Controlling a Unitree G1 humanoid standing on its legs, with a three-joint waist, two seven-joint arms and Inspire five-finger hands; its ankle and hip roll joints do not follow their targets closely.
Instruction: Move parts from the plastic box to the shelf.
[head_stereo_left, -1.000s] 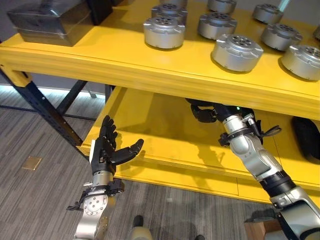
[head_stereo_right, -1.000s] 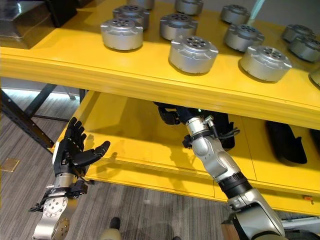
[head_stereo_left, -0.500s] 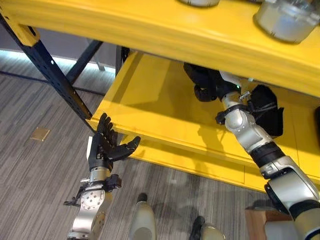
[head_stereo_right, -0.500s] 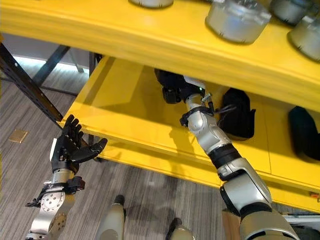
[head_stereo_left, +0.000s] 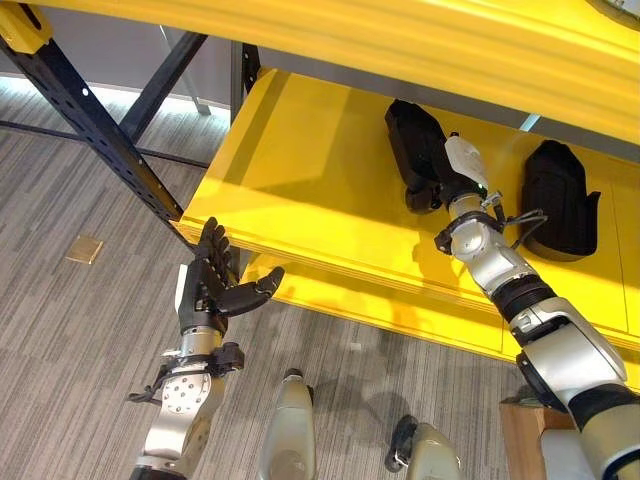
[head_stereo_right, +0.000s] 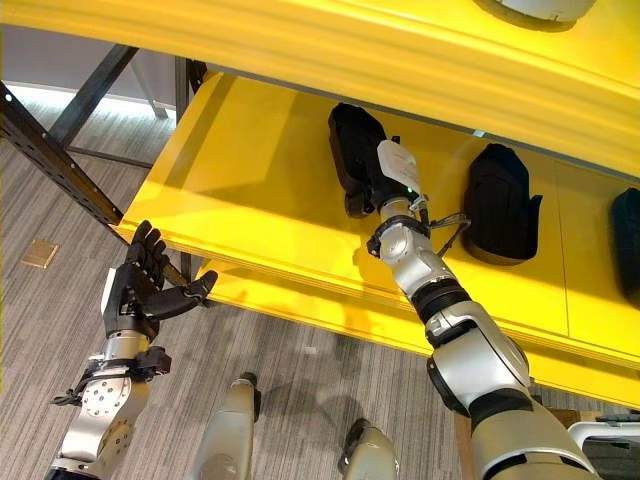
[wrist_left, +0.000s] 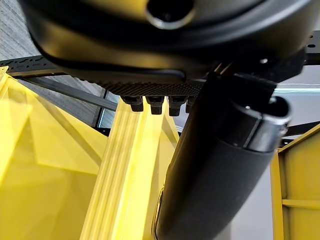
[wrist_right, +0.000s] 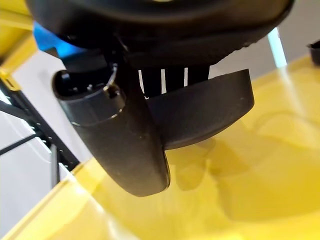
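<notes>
The right hand (head_stereo_left: 437, 178) reaches in over the lower yellow shelf (head_stereo_left: 300, 190) and is at a black part (head_stereo_left: 414, 145) there, its white-covered back facing up and to the right; in the right wrist view (wrist_right: 130, 140) the thumb and a row of fingers curve down against a dark curved piece, and the hand appears to grasp that black part, though how far the fingers wrap round it is hidden. The part is held just above the shelf surface, toward the back, lengthwise from front to rear. A second black part (head_stereo_left: 557, 198) of similar shape lies on the same shelf, apart from the first and further to the robot's right, and the edge of a third black part (head_stereo_right: 628, 240) shows at the right border of the right eye view. The left hand (head_stereo_left: 210, 290) is held in front of the shelf's near edge, outside it, over the grey striped floor (head_stereo_left: 70, 330); its fingers are straight and spread, thumb stretched to the side, holding nothing. Above runs the upper yellow shelf (head_stereo_right: 330, 50), with the rim of a round silver part (head_stereo_right: 535, 8) showing on top of it. A dark perforated steel upright (head_stereo_left: 95, 130) carries the rack at the robot's left. A small tan square (head_stereo_left: 84, 249) lies on the floor.
</notes>
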